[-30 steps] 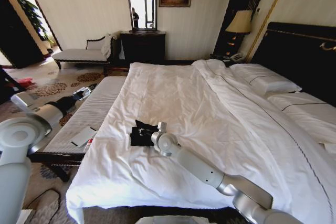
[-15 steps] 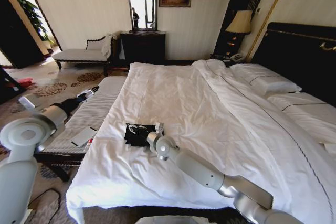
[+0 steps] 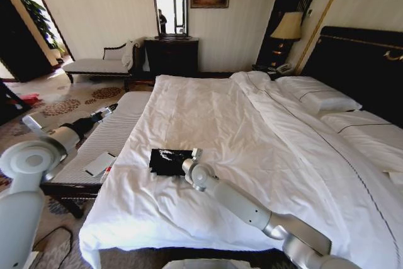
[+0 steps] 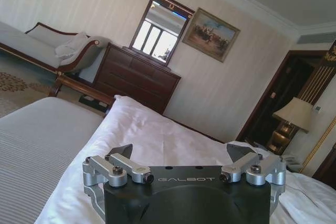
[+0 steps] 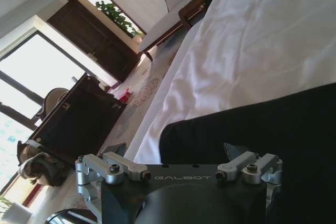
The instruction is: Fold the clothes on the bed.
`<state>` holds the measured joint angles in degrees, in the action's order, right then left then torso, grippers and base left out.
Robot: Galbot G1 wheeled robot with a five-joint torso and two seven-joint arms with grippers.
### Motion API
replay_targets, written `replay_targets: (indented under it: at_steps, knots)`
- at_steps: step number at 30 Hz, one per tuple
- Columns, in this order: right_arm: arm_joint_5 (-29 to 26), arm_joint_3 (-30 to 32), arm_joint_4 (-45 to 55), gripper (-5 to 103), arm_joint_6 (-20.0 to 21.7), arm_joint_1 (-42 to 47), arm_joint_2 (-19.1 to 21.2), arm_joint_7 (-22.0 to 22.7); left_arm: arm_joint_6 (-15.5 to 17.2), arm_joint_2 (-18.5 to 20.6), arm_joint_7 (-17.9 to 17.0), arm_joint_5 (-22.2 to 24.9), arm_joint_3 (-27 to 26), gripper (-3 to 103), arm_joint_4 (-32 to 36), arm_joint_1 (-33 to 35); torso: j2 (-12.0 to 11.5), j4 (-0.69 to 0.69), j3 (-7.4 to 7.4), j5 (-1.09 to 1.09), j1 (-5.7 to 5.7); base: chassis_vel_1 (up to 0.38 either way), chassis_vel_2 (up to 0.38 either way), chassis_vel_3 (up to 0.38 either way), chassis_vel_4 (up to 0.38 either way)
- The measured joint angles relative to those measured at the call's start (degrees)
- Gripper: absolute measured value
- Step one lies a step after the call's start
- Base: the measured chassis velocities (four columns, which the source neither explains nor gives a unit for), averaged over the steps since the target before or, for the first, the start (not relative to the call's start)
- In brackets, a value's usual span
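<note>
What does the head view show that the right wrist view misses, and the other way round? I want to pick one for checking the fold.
Head view alone: the whole small black cotton T-shirt lying as a compact rectangle on the white duvet, the dark wooden headboard, the white pillows, and the left hand over the grey striped bench.

Right wrist view alone: the right hand, open, just above the shirt, and a bright window.

Both share: the black shirt on the large white-sheeted bed.

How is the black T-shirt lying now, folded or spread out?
Folded: the T-shirt forms a small compact rectangle on the bed, no sleeves showing.
</note>
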<state>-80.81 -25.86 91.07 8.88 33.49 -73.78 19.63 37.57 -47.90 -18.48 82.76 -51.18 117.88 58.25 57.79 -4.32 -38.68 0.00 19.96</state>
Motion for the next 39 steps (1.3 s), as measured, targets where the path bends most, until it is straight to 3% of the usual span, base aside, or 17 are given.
replay_targets:
  at_steps: [10,19,24,27,28,29,32,33,34,36,37,38,39]
  knots:
    - [1.2,-4.8,-1.0,100,-1.2,0.5,-4.6,-2.5,0.3,0.5,-0.3,-1.1,-1.2,100,-0.4,1.8,0.0,0.01,0.00,-0.01,0.00,0.000,0.000,0.000,0.000]
    - [1.9,-6.2,0.2,100,-1.0,-0.3,-5.7,-0.6,0.8,0.5,-1.1,-0.3,-2.8,100,-0.2,2.8,0.0,0.03,0.00,-0.01,0.00,0.000,0.000,0.000,0.000]
    - [3.5,-1.0,4.8,100,-3.0,-0.7,-0.4,-1.5,0.5,0.5,-2.8,0.9,-3.0,100,0.7,2.9,0.0,0.02,0.01,0.01,0.00,0.000,0.000,0.000,0.000]
    - [7.0,4.0,6.8,100,-6.4,0.1,8.1,-3.1,-0.1,0.2,-4.9,0.2,-2.5,100,1.6,4.7,0.0,0.01,0.00,0.03,0.01,0.000,0.000,0.000,0.000]
    - [10.4,7.1,7.6,100,-8.5,1.3,13.1,-3.9,-0.9,-0.3,-5.7,-1.2,-2.3,100,2.9,7.1,0.0,-0.03,0.00,0.01,0.01,0.000,0.000,0.000,0.000]
    - [10.4,7.1,7.6,100,-8.5,1.3,13.1,-3.9,-0.9,-0.3,-5.7,-1.2,-2.3,100,2.9,7.1,0.0,-0.03,0.00,0.01,0.01,0.000,0.000,0.000,0.000]
    - [18.4,16.9,10.7,100,-9.8,7.9,20.9,-4.3,-4.4,-2.4,-3.9,-13.0,-2.2,100,8.3,16.2,0.0,-0.03,0.00,0.05,0.02,0.000,0.000,0.000,0.000]
    - [18.4,16.9,10.7,100,-9.8,7.9,20.9,-4.3,-4.4,-2.4,-3.9,-13.0,-2.2,100,8.3,16.2,0.0,-0.03,0.00,0.05,0.02,0.000,0.000,0.000,0.000]
    - [19.5,20.0,11.7,100,-9.7,10.5,22.3,-4.0,-5.2,-3.3,-3.5,-16.2,-2.2,100,10.3,19.3,0.0,0.01,0.00,0.04,0.02,0.000,0.000,0.000,0.000]
    - [20.9,31.4,16.0,100,-10.0,19.7,25.0,-2.8,-8.7,-6.9,-2.2,-24.9,-1.6,100,14.9,25.1,0.0,0.04,0.01,0.06,0.00,0.000,0.000,0.000,0.000]
    - [21.9,36.4,17.9,100,-10.0,23.3,25.4,-2.4,-9.9,-8.2,-1.9,-27.5,-0.8,100,16.1,26.5,0.0,0.04,0.02,0.04,-0.02,0.000,0.000,0.000,0.000]
    - [21.9,36.4,17.9,100,-10.0,23.3,25.4,-2.4,-9.9,-8.2,-1.9,-27.5,-0.8,100,16.1,26.5,0.0,0.04,0.02,0.04,-0.02,0.000,0.000,0.000,0.000]
    - [22.9,40.4,19.6,100,-10.0,26.3,25.5,-2.4,-10.8,-9.2,-1.6,-29.6,-0.1,100,16.9,27.3,0.0,0.04,0.02,0.03,-0.02,0.000,0.000,0.000,0.000]
